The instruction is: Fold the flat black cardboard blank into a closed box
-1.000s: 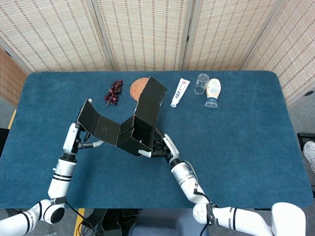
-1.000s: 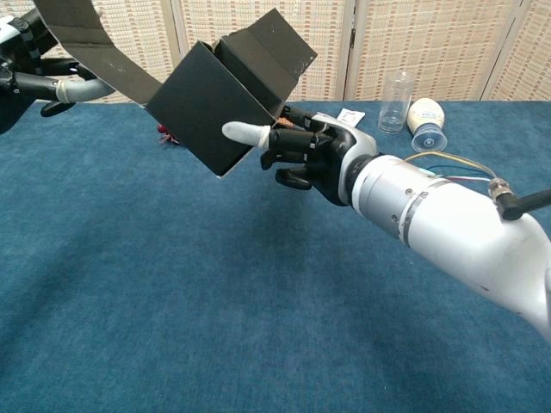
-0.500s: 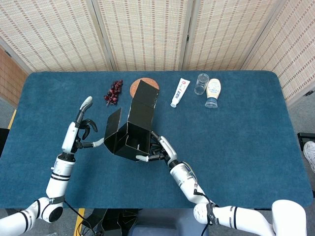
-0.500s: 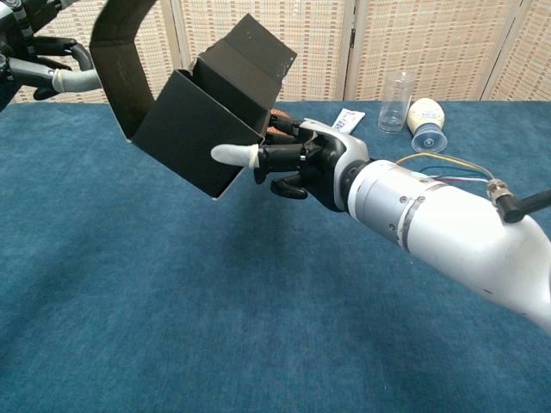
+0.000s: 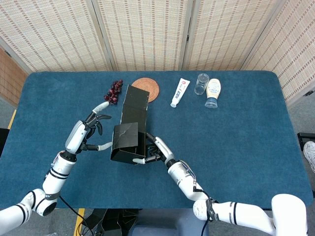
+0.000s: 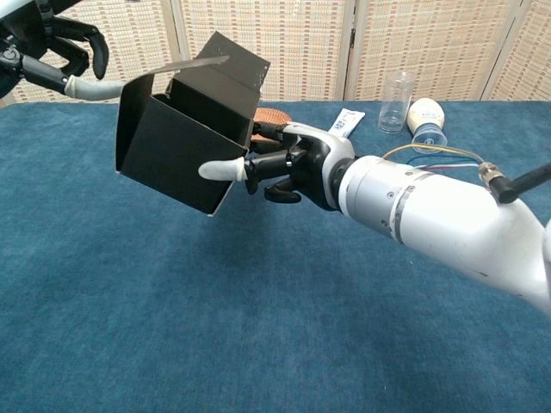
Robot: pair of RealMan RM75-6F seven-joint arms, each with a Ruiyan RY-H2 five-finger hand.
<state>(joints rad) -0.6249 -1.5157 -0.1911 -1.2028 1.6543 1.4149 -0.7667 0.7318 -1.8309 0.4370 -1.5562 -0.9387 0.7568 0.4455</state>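
Above blue tabletop (image 5: 236,147), my right hand (image 6: 288,163) grips the box (image 6: 176,146); my left hand (image 5: 91,130), fingers spread, touches its flap.

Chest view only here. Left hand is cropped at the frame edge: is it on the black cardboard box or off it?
Observer: On it. Head view shows the left hand touching the black cardboard box on its left wall with one fingertip, other fingers spread.
Operator: Anything hidden behind the box?
Observer: A bunch of dark red grapes lies on the table beyond it, apart from it.
Operator: How far over is the side flap?
Observer: From above it covers much of the opening; the long lid flap stands up toward the round woven coaster.
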